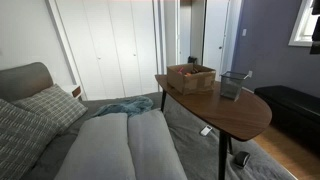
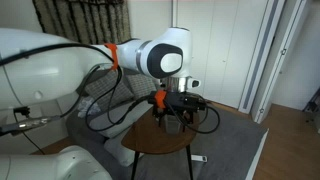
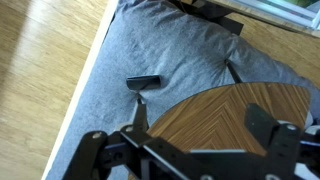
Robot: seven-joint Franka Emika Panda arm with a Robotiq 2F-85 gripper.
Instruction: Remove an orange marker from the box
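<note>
Arm (image 2: 160,55) comes in from the left of the frame in an exterior view. Big white links, orange ring at the joint, and the wrist is bent down towards the round table (image 2: 160,135). The dark cluster under the wrist is too murky to separate tool from objects.

In the wrist view the gripper (image 3: 185,150) is at the bottom edge, fingers (image 3: 100,148) spread wide with nothing between them. It looks down past the table's rim (image 3: 235,110) onto grey fabric (image 3: 170,45), where a small black object (image 3: 142,80) lies.

The box (image 1: 190,77) sits on the table's far end, centre of the frame, with the grey see-through container (image 1: 234,85) just right of it. The orange marker is too small to pick out, so I can't tell if it's in the box. An orange fleck (image 2: 157,100) shows by the wrist, identity unclear.
</note>
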